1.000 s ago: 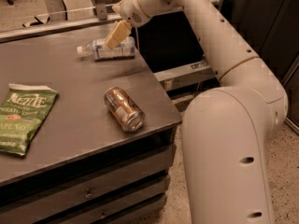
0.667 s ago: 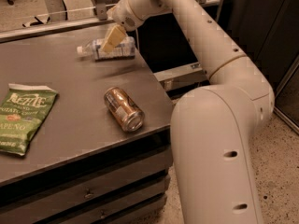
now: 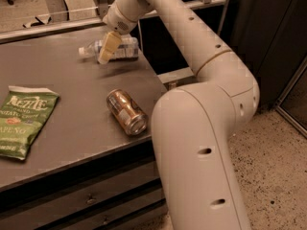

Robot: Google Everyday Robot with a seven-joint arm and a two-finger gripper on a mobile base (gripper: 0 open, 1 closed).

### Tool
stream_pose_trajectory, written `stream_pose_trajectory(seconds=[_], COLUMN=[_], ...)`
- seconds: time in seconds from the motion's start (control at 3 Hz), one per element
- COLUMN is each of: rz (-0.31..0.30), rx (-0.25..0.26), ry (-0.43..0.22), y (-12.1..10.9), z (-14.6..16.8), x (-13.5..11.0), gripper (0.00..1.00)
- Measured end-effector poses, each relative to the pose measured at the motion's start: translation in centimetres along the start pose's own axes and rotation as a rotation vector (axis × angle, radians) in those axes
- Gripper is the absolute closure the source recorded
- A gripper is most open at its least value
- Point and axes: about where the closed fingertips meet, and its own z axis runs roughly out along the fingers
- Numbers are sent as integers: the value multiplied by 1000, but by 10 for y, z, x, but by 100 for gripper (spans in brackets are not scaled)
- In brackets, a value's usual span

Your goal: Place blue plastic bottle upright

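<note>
The blue plastic bottle (image 3: 122, 49) lies on its side at the back of the grey table (image 3: 72, 80), white cap pointing left. It is clear with a pale label. My gripper (image 3: 104, 56) reaches down from the arm and sits over the bottle's middle, in front of it and covering part of it. I cannot see whether it touches the bottle.
A copper-brown can (image 3: 127, 112) lies on its side near the table's front right corner. A green chip bag (image 3: 24, 121) lies flat at the left. The arm's large white links (image 3: 201, 128) stand right of the table. A dark cabinet is to the right of the table.
The gripper has moved down and to the left, closer over the bottle's middle. The arm's body has swung left. The bottle, can and bag have not moved.
</note>
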Motion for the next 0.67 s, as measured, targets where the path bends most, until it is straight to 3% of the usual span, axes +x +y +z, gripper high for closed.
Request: stream_pose_trajectory(seconds=[0.67], rz=[-73], rx=[-61], ry=[171], y=[10], z=[22], x=[5], gripper=[0])
